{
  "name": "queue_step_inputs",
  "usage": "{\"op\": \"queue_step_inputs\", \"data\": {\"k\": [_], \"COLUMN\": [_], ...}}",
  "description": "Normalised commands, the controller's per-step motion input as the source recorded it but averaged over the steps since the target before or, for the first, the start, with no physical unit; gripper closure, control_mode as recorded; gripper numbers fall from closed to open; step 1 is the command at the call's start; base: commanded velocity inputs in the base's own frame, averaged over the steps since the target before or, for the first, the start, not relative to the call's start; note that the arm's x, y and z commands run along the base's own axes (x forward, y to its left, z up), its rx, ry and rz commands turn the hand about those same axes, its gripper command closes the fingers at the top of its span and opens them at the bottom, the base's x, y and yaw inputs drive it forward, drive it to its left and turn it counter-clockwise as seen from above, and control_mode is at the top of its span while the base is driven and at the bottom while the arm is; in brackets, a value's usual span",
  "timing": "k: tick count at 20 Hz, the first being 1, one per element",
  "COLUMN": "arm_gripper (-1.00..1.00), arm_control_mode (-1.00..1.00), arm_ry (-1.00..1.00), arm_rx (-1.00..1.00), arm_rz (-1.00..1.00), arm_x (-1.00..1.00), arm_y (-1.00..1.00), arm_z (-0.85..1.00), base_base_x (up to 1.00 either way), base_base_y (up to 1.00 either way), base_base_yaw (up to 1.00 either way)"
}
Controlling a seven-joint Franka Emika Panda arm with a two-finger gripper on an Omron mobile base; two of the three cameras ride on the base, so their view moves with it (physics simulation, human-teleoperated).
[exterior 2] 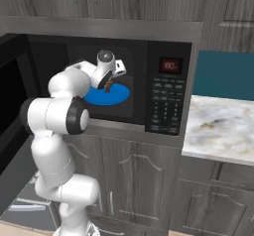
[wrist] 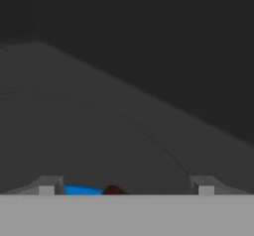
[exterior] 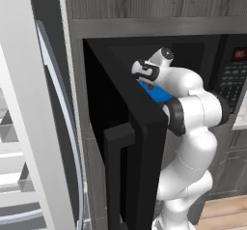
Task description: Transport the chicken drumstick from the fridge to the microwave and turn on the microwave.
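Microwave (exterior 2: 163, 93) door (exterior: 123, 142) swung wide open | white arm reaches into the dark cavity | gripper (exterior 2: 107, 85) hovers over a blue plate (exterior 2: 116, 95), fingers (wrist: 47, 186) spread apart, grasping nothing | chicken drumstick (exterior 2: 108, 86) sits on the plate just beneath the fingertips | fridge (exterior: 24, 142) stands open at left.

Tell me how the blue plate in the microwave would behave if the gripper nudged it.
The blue plate looks flat and rigid, so it would probably slide, not tip. The chicken drumstick on it is small and rounded and might roll. The gripper stands open above it.
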Motion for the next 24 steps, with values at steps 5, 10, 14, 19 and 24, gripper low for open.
{"op": "queue_step_inputs", "data": {"k": [5,10,14,19,24], "arm_gripper": [-1.00,-1.00,-1.00,-1.00,-1.00], "arm_control_mode": [-1.00,-1.00,-1.00,-1.00,-1.00], "arm_ry": [-0.02,-0.06,-0.11,-0.12,-0.09], "arm_rx": [0.00,0.00,0.00,0.00,0.01], "arm_rz": [0.00,-0.02,-0.04,-0.07,-0.05], "arm_x": [-0.19,-0.27,-0.26,-0.19,-0.18], "arm_y": [0.00,0.00,0.00,0.05,0.01], "arm_z": [0.08,0.08,0.01,0.02,0.23], "base_base_x": [0.00,0.00,0.00,0.00,0.00], "base_base_y": [0.00,0.00,0.00,0.00,0.00], "base_base_yaw": [0.00,0.00,0.00,0.00,0.00]}}
